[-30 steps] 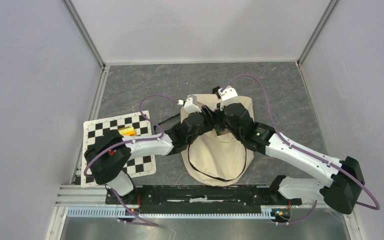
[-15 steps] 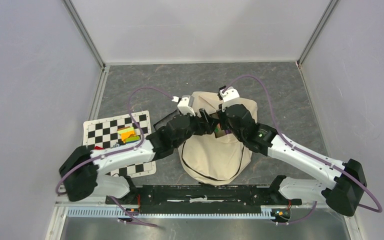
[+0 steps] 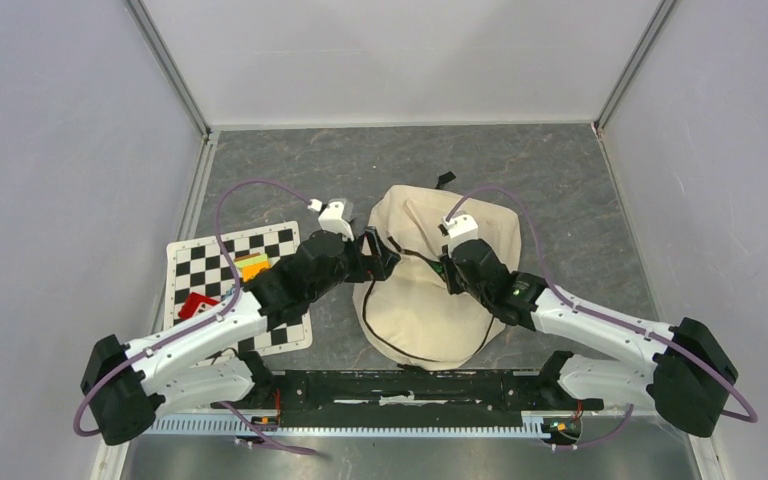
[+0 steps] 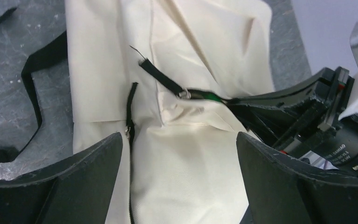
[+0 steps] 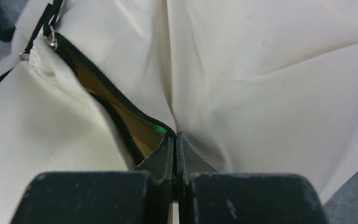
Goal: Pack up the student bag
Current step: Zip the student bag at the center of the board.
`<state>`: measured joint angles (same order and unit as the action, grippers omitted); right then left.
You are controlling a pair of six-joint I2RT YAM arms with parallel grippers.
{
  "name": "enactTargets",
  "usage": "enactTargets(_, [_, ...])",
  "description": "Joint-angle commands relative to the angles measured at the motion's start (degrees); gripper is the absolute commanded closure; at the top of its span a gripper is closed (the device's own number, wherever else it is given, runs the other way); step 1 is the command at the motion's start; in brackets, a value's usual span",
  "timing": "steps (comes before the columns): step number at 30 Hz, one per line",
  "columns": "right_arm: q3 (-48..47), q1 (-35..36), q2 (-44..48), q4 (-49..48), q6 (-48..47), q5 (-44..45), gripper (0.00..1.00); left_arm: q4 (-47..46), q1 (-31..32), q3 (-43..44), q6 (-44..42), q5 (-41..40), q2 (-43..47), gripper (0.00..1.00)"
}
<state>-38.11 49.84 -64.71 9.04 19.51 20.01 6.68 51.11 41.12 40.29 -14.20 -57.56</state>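
Grey marbled tabletop [image 3: 290,170] fills my overhead view, with the student bag [image 3: 430,310] lying flat beneath both sets of fingers. My left gripper [image 4: 179,154] stands wide open and holds nothing. Cream cloth shows between its fingers, and a black strap [image 4: 28,74] lies off to their left. My right gripper [image 5: 175,140] is closed tight, its tips pinching a fold of the bag where the open zipper [image 5: 98,77] ends, just left of them.

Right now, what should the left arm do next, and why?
Probably swing the left fingers to the bag's upper left edge by the zipper: they stand open and empty, while the right fingers pinch the student bag at its open zipper.
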Motion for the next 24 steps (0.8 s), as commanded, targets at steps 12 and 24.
enactTargets(12, [-10.3, 0.4, -0.4, 7.6, -3.6, -3.5, 0.50, 3.1, -4.6, -2.1, 4.6, 6.5, -0.1, 0.15])
enactTargets(24, [-28.1, 3.3, -16.8, 9.0, -10.0, -2.7, 0.28, 5.4, -13.0, -10.2, 7.0, 11.0, 3.4, 0.17])
